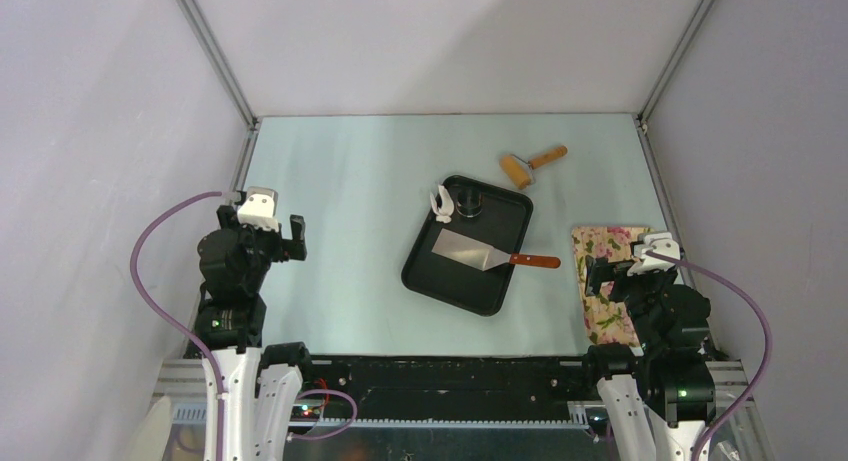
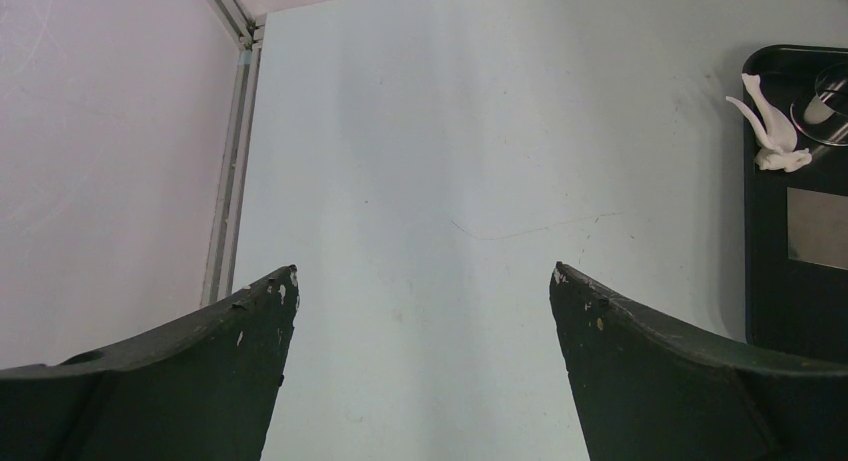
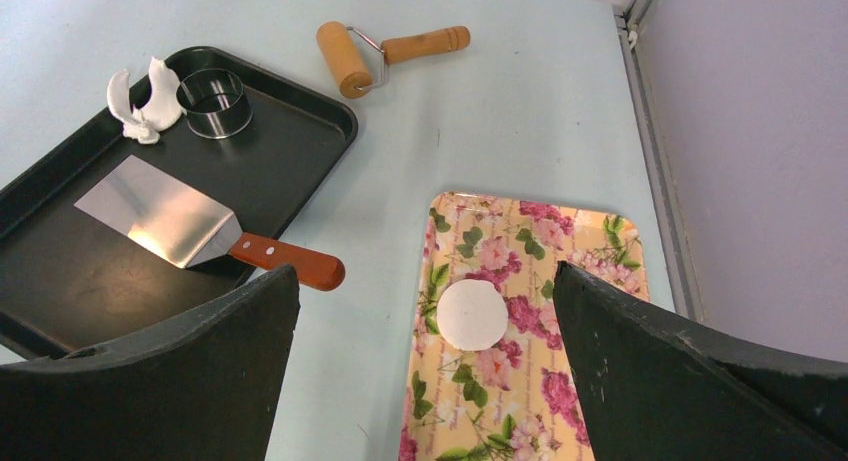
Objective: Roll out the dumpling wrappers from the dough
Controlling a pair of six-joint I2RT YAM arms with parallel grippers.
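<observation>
At right edge, round wrapper (image 3: 472, 314) lying on floral tray (image 3: 590, 251), likely kept clear as finished; dough scrap (image 1: 441, 203) sitting mid-table on black tray (image 1: 440, 276) by ring cutter (image 1: 468, 201). Both gaping, empty: left gripper (image 2: 425, 281), right gripper (image 3: 425, 276).

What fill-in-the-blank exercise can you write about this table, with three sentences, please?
1. The spatula rests with its steel blade in the black ____.
2. The flat round wrapper lies on the floral tray, while the wooden roller lies on the bare ____.
3. The left gripper and the right gripper are both ____, holding nothing.
Missing words: tray; table; open.
</observation>
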